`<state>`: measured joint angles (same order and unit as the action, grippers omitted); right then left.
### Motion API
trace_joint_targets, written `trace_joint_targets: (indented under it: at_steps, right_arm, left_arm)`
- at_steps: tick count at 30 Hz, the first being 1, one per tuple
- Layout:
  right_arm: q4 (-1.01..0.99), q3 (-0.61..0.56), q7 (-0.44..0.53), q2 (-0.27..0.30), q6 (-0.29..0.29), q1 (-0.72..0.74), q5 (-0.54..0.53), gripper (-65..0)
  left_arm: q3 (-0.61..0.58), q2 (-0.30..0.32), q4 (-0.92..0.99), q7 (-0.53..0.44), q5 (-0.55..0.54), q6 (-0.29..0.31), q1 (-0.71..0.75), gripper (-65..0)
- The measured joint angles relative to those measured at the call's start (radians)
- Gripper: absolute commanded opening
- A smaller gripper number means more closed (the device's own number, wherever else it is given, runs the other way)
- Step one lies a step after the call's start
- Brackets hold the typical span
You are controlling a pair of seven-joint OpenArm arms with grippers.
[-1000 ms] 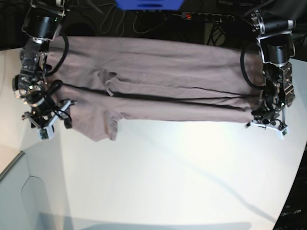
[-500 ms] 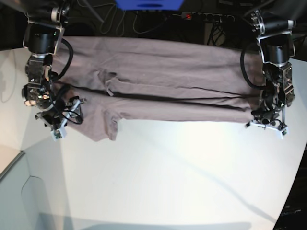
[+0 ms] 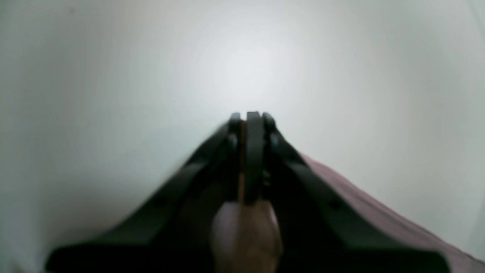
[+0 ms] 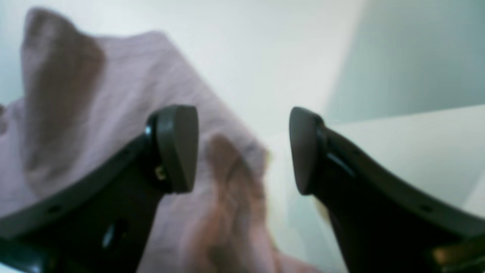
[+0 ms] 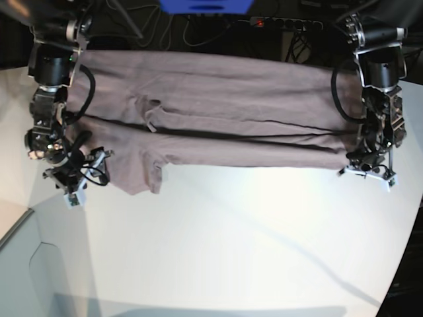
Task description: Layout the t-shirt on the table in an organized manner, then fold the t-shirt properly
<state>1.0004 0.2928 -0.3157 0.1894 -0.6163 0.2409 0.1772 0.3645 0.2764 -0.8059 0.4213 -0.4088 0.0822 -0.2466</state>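
- The dusty pink t-shirt lies stretched across the far side of the white bench, folded lengthwise with dark creases.
- The left hand pinches its corner.
- The right hand is spread beside a sleeve.

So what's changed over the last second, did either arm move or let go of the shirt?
Only the right gripper moved: it swung in toward the t-shirt, then drew back a little, and now hangs open beside the sleeve end, holding nothing. The left gripper stayed shut at the shirt's other end; whether it pinches cloth isn't clear. The shirt kept its folded lie on the table.
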Motion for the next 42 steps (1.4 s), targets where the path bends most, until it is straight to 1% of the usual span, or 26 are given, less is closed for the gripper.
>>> trace_joint_targets:
  at_steps: [4,5,12,14,16,19,24,26,30,34,38,42]
  right_arm:
    - [-0.097,0.002,-0.002,0.005,0.000,0.026,-0.001,-26.9]
    - [-0.109,0.000,0.015,0.007,0.000,0.024,-0.002,-26.9]
    - [-0.109,0.000,0.005,0.010,0.000,0.024,-0.002,-27.4]
    - [-0.109,0.000,0.005,0.010,0.000,0.024,-0.002,-29.3]
    - [-0.109,-0.004,0.006,0.010,0.000,0.024,-0.002,-34.4]
    - [-0.110,-0.042,0.010,0.015,0.000,0.024,-0.002,-44.0]
    - [-0.109,-0.087,0.017,0.013,0.000,0.025,-0.005,-64.3]
    - [-0.109,-0.087,0.017,0.012,0.000,0.025,-0.010,-65.0]
    - [-0.090,-0.083,-0.003,0.011,-0.001,0.027,0.003,-65.0]
    - [0.011,-0.080,-0.010,0.013,-0.002,0.022,0.006,-65.0]
    - [0.113,-0.081,-0.005,0.013,0.000,0.031,0.001,-65.0]
    - [0.151,-0.080,-0.014,0.013,-0.002,0.030,0.002,-65.0]
  left_arm:
    - [0.000,0.000,0.000,0.000,0.000,0.000,0.000,-64.9]
    - [0.000,0.000,0.000,0.000,0.000,0.000,0.000,-64.9]
    - [0.000,0.000,0.000,0.000,0.000,0.000,0.000,-64.9]
    - [0.000,0.000,0.000,0.000,-0.004,0.000,0.000,-64.9]
    - [0.000,0.000,-0.001,0.000,-0.003,0.000,0.000,-64.9]
    - [0.000,0.000,-0.002,0.000,-0.003,0.000,0.000,-64.9]
    - [0.000,-0.003,-0.006,0.005,-0.003,0.000,-0.003,-64.9]
    - [-0.001,-0.003,-0.006,0.032,0.000,-0.004,-0.021,-64.9]
    - [-0.002,-0.010,-0.015,0.041,0.000,-0.004,-0.051,-64.9]
    - [-0.003,-0.010,-0.069,0.042,0.000,-0.005,-0.077,-64.9]
    - [0.000,-0.008,-0.086,0.084,0.000,-0.003,-0.121,-64.9]
    - [-0.002,-0.018,-0.087,0.088,0.001,-0.004,-0.132,-64.9]
